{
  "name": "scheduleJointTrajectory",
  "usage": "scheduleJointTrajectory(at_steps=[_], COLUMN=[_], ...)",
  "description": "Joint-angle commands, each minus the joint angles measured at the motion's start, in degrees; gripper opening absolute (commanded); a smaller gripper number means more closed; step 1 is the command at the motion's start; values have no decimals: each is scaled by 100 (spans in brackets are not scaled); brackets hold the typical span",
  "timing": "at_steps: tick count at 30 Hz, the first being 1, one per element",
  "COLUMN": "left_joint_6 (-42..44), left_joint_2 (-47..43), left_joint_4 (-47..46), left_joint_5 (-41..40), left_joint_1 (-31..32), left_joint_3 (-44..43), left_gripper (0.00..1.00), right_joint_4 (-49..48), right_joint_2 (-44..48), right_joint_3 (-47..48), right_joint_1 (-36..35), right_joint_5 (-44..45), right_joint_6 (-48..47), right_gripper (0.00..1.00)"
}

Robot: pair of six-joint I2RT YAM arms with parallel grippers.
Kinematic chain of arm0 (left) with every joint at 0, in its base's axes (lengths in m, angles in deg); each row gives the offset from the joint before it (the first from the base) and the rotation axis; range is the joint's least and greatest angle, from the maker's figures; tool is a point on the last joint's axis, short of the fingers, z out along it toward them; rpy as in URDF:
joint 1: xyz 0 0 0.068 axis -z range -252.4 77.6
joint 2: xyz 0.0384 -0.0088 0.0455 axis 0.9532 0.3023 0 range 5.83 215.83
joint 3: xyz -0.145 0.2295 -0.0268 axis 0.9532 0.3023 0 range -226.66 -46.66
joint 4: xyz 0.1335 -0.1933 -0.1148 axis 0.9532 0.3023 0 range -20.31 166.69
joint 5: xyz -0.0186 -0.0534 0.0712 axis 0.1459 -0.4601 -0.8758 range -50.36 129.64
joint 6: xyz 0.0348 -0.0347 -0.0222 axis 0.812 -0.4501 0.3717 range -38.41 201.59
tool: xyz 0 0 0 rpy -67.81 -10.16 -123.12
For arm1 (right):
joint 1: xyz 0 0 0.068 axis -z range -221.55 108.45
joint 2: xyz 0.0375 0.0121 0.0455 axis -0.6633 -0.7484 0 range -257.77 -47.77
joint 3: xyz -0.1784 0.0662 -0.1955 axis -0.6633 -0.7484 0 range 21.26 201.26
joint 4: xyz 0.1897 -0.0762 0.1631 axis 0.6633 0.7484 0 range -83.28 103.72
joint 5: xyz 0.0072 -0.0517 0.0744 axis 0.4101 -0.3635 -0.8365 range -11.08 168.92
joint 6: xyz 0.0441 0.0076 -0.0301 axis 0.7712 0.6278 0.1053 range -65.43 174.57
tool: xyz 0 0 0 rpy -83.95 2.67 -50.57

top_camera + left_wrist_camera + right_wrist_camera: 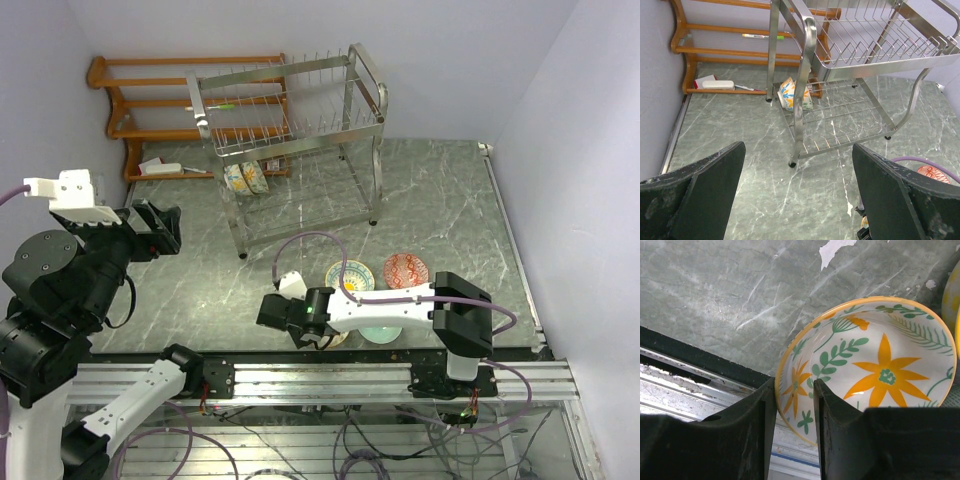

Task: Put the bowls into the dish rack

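"At the table's (430,190) 6 o'clock edge, what is entered?"

"Item one: right claw (794,385), closing on the rim of the orange-flower bowl (880,370) — one finger inside, one outside. The bowl's near part overlaps the metal rail (700,385)."

"And beside it?"

"Three loose bowls toward 5 o'clock: a teal-patterned bowl (350,275), a red bowl (406,269) just right of it, and a pale green bowl (382,334) partly under the right arm."

"The dish rack (290,130)?"

"At 12 o'clock, upright, upper tier bare of dishes. Lower tier: two racked bowls (245,178) standing on edge at its left end."

"Left claw (797,147)?"

"At 9 o'clock, raised above the table, fingers spread wide, holding nothing — aimed toward the rack."

"Other stock?"

"One wooden shelf (150,100), 11 o'clock, behind the rack."
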Motion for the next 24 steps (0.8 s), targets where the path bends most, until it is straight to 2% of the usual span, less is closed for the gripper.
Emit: scheduleJointTrajectory(at_steps=[1,2,5,8,20,24], left_joint_6=[-94,-100,-135,-175,-191,-214], left_joint_2=[-39,-42,-50,-60,-135,-149], left_joint_4=[-22,-24,-10,-6,-82,-108], left_joint_5=[-63,-71,-63,-77,-141,-136], left_joint_1=[-40,-36,-40,-40,-42,-40], left_joint_3=[71,72,72,63,10,-11], left_gripper=[99,99,99,99,99,99], right_joint_4=[14,28,56,-6,-346,-942], right_joint_2=[-76,-78,-61,33,726,1217], right_joint_3=[-72,-74,-67,-39,334,159], right_joint_1=[2,0,1,-10,22,341], right_joint_5=[120,120,101,64,-331,-980], right_joint_6=[-44,-58,-112,-174,-393,-542], right_gripper=[33,30,10,0,0,0])
